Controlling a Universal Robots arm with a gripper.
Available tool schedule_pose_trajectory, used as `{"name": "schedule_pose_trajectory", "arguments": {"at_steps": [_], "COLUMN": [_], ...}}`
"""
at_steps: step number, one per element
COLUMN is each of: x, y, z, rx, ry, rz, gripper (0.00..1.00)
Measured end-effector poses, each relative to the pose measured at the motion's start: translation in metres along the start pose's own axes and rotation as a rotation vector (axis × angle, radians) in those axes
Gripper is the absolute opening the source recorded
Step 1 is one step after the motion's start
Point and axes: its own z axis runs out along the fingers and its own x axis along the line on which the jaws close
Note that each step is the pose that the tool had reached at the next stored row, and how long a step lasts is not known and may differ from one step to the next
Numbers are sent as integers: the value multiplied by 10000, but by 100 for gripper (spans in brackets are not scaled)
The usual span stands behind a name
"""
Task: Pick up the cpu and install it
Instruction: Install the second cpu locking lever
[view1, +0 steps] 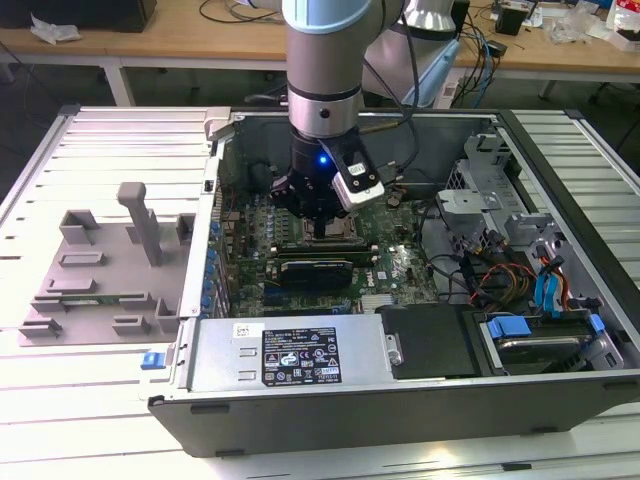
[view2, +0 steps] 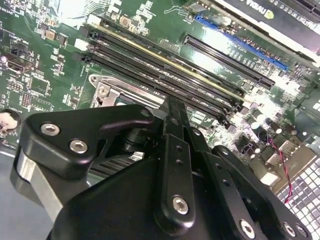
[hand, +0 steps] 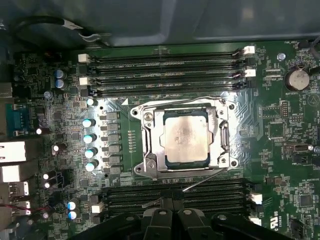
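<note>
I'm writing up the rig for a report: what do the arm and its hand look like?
The arm is a silver-grey tube with a pale blue joint cap, ending in a black wrist with a small blue light. A white-and-black box sits on its side, and dark cables trail behind. The hand is matte black linkages with silver screw heads.

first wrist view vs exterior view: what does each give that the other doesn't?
First wrist view: the small square cpu with silvery metal top lying within the metal-framed socket, between rows of long black memory slots.
Exterior view: the open black computer case, the grey moulded tray outside it on the exterior view's left, and the arm reaching down into the case.
Both: the green motherboard and the black hand, low over the socket area.
</note>
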Motion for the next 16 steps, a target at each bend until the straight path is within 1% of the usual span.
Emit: {"name": "schedule_pose_trajectory", "arguments": {"at_steps": [2,3,6,7,8,9,10,11,12,13,14,15,16], "x": [0,2,20,42,52,55,61,68,76,83,104,125,139], "y": [1,0,0,-10,-38,-45,-48,-49,-50,-51,-53,-57,-62], "z": [5,16,27,30,35,55,78,98,106,111,123,139,151], "rx": [-6,-24,-41,-45,-57,-86,-140,-264,-355,-417,-520,-573,-587], "ry": [0,-6,-19,-23,-23,-23,-21,-19,-17,-16,-14,-14,-14], "rz": [-6,-310,-767,-907,-929,-927,-925,-923,-919,-917,-913,-911,-911], "gripper": [11,11,11,11,11,11,11,11,11,11,11,11,11]}}
